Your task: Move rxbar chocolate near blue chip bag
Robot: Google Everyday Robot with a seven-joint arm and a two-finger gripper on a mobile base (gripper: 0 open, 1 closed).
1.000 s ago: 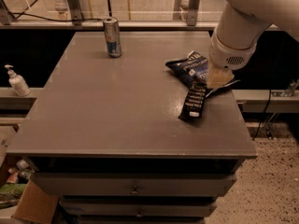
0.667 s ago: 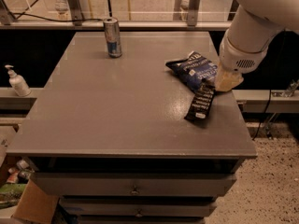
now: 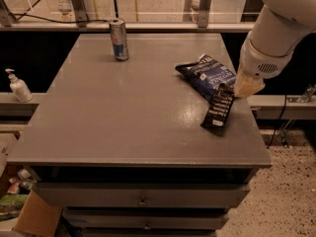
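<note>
The rxbar chocolate (image 3: 218, 110), a flat black wrapper with white lettering, lies on the grey table (image 3: 123, 112) near its right edge. Its far end touches the lower corner of the blue chip bag (image 3: 205, 75), a crinkly navy bag lying just behind it. My gripper (image 3: 245, 87) sits at the end of the white arm, low over the table's right edge, right at the bar's far end and beside the bag. The gripper's fingers show below the arm's wrist.
A slim silver-blue drink can (image 3: 118, 39) stands at the back of the table, left of centre. A soap bottle (image 3: 19, 87) stands on a ledge to the left. A cardboard box (image 3: 29, 216) sits on the floor at the lower left. Drawers run below the tabletop.
The arm and gripper have moved to the right. The rxbar chocolate has shifted right along with them, staying against the chip bag's corner.
</note>
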